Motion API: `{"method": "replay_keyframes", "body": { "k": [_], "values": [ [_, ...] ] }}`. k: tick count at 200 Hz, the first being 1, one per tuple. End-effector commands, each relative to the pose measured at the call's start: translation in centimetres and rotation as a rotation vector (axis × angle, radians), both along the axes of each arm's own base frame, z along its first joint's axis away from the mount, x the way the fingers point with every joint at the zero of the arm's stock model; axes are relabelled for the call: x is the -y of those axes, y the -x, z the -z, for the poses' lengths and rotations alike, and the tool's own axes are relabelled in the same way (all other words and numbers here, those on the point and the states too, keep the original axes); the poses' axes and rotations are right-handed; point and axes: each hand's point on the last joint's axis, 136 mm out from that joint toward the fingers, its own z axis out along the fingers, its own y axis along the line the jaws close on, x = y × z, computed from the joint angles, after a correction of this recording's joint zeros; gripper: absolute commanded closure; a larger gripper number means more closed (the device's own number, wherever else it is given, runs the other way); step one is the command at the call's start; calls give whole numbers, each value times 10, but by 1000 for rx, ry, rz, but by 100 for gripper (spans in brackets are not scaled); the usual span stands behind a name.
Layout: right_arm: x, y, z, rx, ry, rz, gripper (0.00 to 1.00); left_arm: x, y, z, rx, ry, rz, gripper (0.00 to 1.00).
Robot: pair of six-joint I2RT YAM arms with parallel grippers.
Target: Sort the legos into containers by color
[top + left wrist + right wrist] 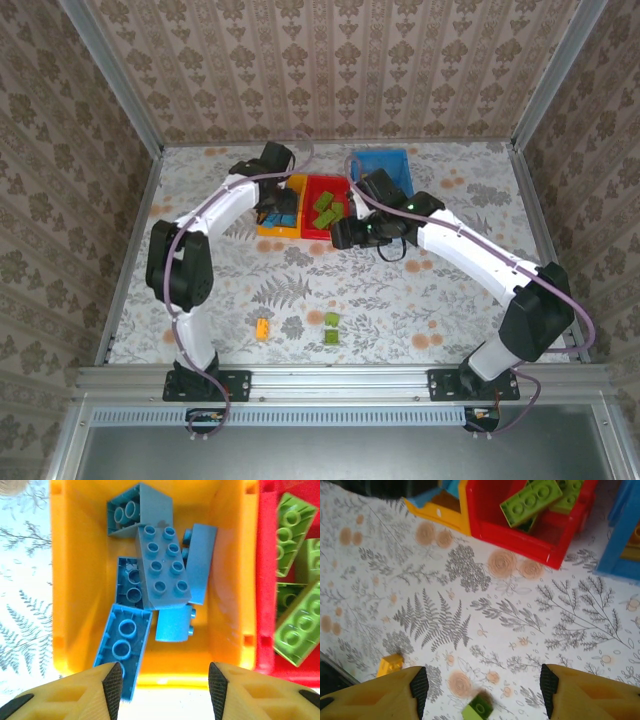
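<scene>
- Mostly, blues (162,565) are sorted into the yellow bin (60,580), greens (295,625) into the red bin (264,580).
- An orange brick (262,327) and stray greens (331,322) are left on the bench (400,290).
- Left tool (162,680) and right tool (483,690) are spread, empty.

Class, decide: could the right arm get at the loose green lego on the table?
Probably yes: the green lego lies on bare table near the open right tool, with nothing between them.

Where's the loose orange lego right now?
Top view: the orange lego sits on the table near the front edge, left-centre, just left of the loose green legos.
</scene>
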Motion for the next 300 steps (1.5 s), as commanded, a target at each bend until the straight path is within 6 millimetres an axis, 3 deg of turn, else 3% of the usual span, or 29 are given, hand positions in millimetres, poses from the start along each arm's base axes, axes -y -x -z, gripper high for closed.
{"method": "replay_keyframes", "body": {
  "k": [1, 24, 49, 78, 92, 106, 135, 153, 175, 248, 300],
  "values": [
    [-9, 9, -8, 59, -7, -63, 36, -11, 15, -40, 74, 5, -38, 50],
    [-23, 20, -3, 74, 20, -133, 36, -22, 38, -43, 50, 23, -74, 53],
    [-37, 28, 5, 68, 33, -169, 37, -31, 67, -20, -46, 51, -113, 60],
    [-64, 44, -1, 102, 7, -296, 38, -45, 94, -2, -106, 69, -182, 59],
    [-85, 64, 1, 131, 9, -437, 34, -54, 110, -8, -82, 99, -226, 58],
    [-101, 86, 15, 135, 43, -567, 31, -80, 128, -18, -46, 127, -329, 54],
    [-132, 125, 46, 107, 122, -722, 28, -125, 189, -40, 31, 126, -468, 48],
    [-154, 143, 61, 75, 112, -723, 24, -154, 225, -51, 88, 117, -539, 46],
    [-175, 145, 74, -5, 110, -602, 24, -175, 256, -63, 139, 124, -559, 46],
    [-195, 130, 115, -237, 146, -116, 27, -169, 282, -82, 221, 185, -336, 43],
    [-211, 131, 139, -290, 218, -35, 28, -158, 289, -101, 262, 222, -212, 42]
  ]
}}
